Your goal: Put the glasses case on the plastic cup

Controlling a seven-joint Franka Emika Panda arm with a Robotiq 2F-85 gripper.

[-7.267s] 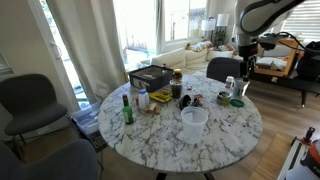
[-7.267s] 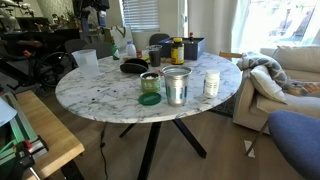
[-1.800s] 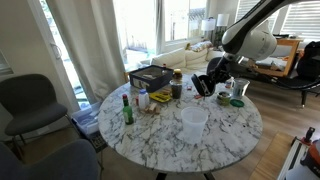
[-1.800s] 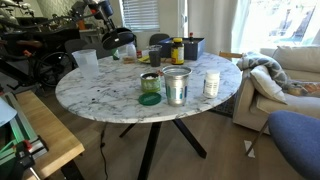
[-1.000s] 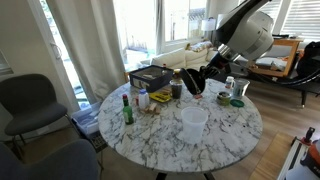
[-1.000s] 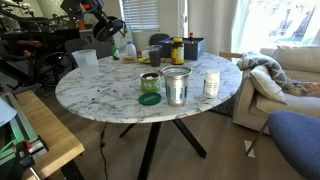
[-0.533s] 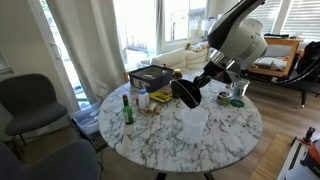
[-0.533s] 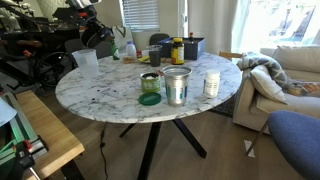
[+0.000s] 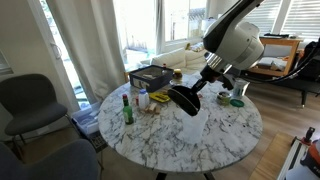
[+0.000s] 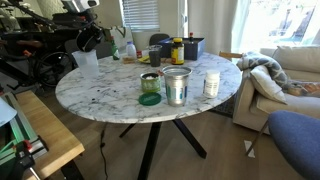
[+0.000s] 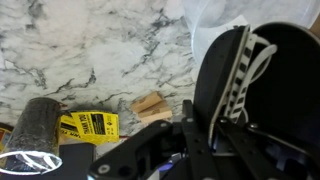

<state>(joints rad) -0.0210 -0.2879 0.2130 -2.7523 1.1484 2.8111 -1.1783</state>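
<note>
- Glasses case [image 9: 181, 99]: black, smooth, oblong with rounded ends. It is clamped in the end effector [image 9: 194, 93] and held tilted in the air, just above the plastic cup [image 9: 195, 126].
- Wrist view: the case [image 11: 262, 75] fills the 3 o'clock side, with a ribbed black-and-white strip against its shell.
- Cup: translucent whitish tumbler with plain walls, upright. In an exterior view [image 10: 85, 60] it stands near the counter edge. I cannot tell whether the case touches its rim.
- Counter [image 9: 150, 142]: round, white marble with grey veins. The bare stretch is from the cup's 6 to 9 o'clock.
- Clutter at the cup's 9 to 11 o'clock: green bottle [image 9: 127, 108], dark rectangular box [image 9: 150, 76].
- Wrist view, 7 o'clock: yellow packet [image 11: 88, 126], small wooden block [image 11: 150, 105].
</note>
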